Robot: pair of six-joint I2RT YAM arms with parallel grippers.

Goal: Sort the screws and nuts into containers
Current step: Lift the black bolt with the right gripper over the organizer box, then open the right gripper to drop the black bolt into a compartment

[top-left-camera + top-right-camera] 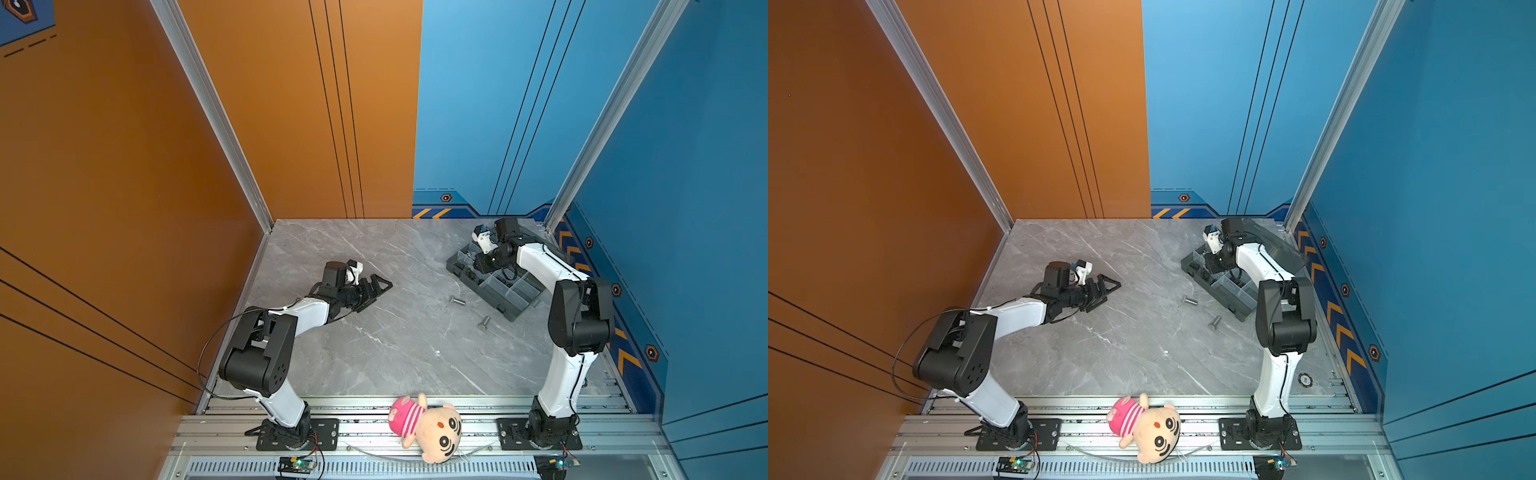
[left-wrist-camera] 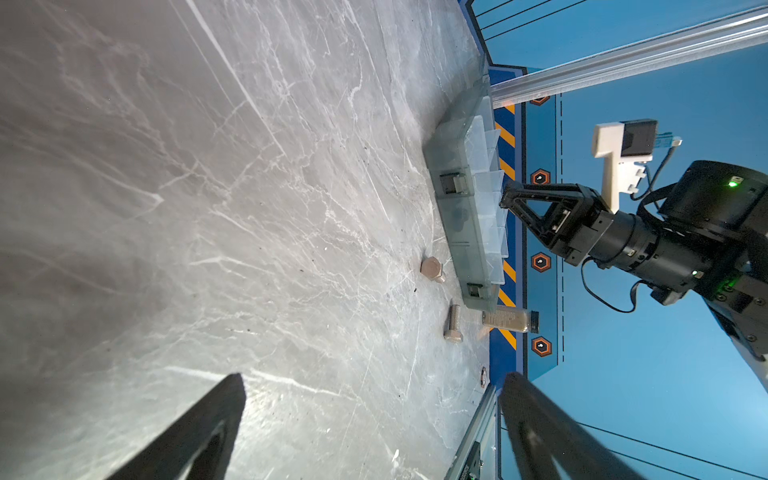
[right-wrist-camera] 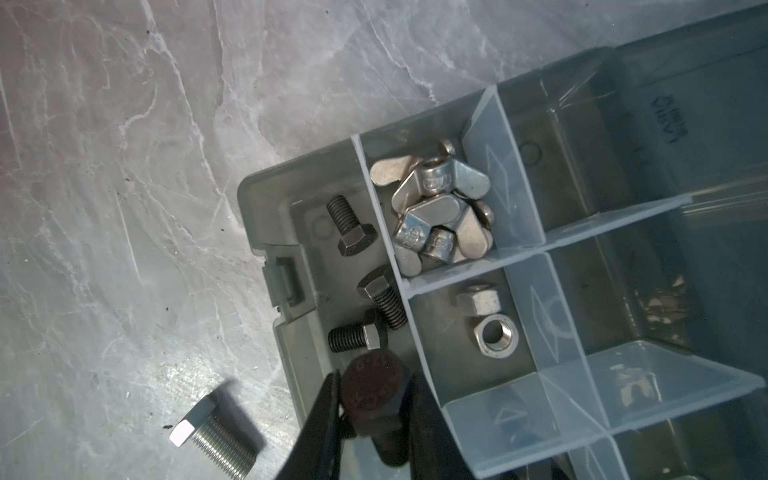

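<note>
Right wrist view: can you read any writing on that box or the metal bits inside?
No text reads clearly.
On the organizer box: dark lettering in the plastic, too distorted to read.
On the wing nuts: stamped marks, too small.
On the dark bolt head: raised marks, blurred.

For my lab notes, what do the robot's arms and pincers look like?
The left arm and right arm have white shells and black joints. The left pincer and right pincer are black, with triangular open-frame fingers. Each wrist carries a white camera bracket; thin black cables run alongside.
</note>
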